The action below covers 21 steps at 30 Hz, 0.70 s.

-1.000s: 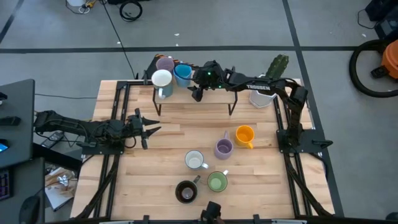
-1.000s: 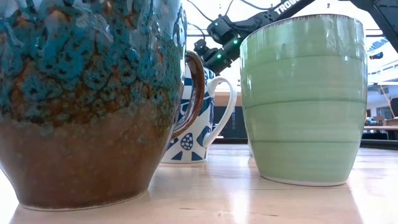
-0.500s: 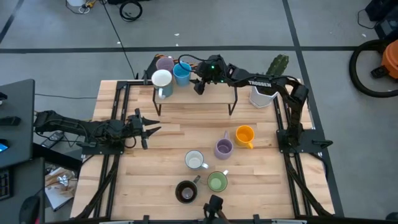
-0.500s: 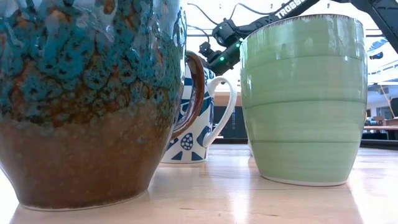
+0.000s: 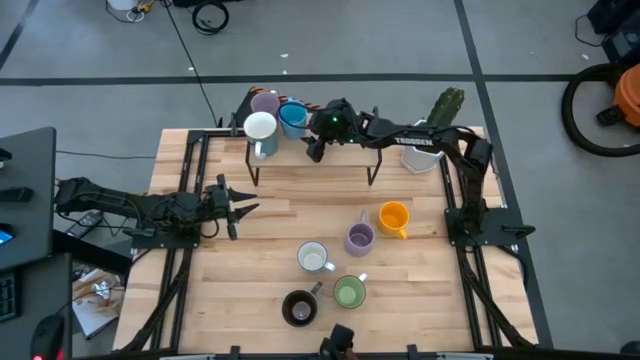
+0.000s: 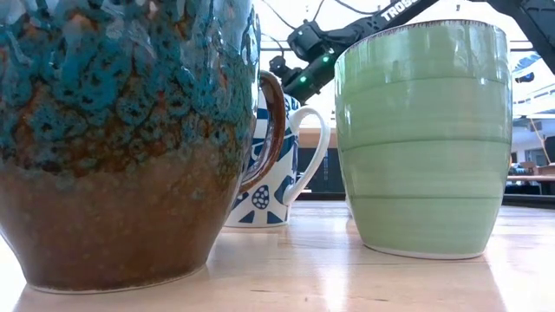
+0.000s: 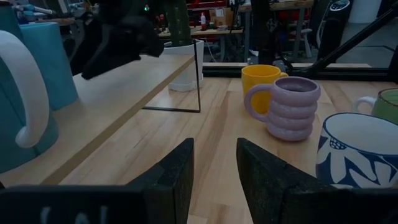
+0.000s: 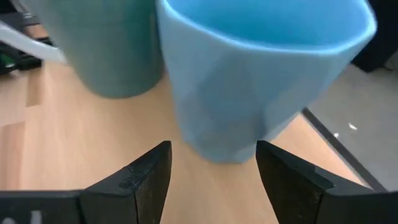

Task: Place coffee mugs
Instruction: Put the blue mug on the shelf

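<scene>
The right gripper (image 5: 316, 148) hangs open just beside the blue mug (image 5: 293, 118) on the raised shelf (image 5: 345, 150), holding nothing. A careless swing could knock the blue mug into the white mug (image 5: 260, 127) or off the shelf. The left gripper (image 5: 240, 206) waits open, well apart. A purple mug is also on the shelf; the other mugs stand on the wooden table (image 5: 430, 285); beyond is grey floor.

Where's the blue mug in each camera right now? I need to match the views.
High view: blue mug on the shelf, between the white mug and the right hand.
Low view: not visible.
Left wrist view: far left, on the shelf.
Right wrist view: fills the centre, just ahead of the open fingers.
Shared landmark: the shelf.
</scene>
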Each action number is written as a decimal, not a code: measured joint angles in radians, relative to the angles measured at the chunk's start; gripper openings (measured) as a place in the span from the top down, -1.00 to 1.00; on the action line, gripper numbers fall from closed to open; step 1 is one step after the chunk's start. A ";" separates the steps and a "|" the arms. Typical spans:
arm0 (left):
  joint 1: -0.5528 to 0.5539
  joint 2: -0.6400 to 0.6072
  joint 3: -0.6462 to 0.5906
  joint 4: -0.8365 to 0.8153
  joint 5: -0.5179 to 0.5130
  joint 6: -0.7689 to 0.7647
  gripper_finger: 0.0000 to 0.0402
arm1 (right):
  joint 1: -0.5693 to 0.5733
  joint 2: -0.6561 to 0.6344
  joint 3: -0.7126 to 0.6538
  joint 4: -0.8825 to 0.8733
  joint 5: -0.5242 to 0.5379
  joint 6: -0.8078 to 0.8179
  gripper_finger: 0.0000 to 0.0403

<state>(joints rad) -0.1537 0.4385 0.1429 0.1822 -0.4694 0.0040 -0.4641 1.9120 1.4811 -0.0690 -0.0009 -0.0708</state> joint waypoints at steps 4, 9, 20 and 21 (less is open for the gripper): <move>0.000 0.000 0.000 0.000 0.000 0.000 0.36 | -0.003 0.030 -0.001 0.028 0.011 0.012 -0.19; -0.001 0.000 0.000 -0.003 0.001 0.000 0.36 | -0.011 0.050 -0.002 0.076 0.019 0.014 -0.19; -0.001 0.000 0.000 -0.027 0.000 -0.019 0.36 | -0.008 -0.009 -0.002 -0.075 0.052 -0.016 -0.19; -0.001 0.000 0.000 -0.026 0.000 -0.019 0.36 | -0.008 -0.022 -0.002 -0.095 0.053 -0.016 -0.19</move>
<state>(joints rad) -0.1547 0.4381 0.1429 0.1558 -0.4694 -0.0147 -0.4721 1.8898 1.4796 -0.1644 0.0523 -0.0868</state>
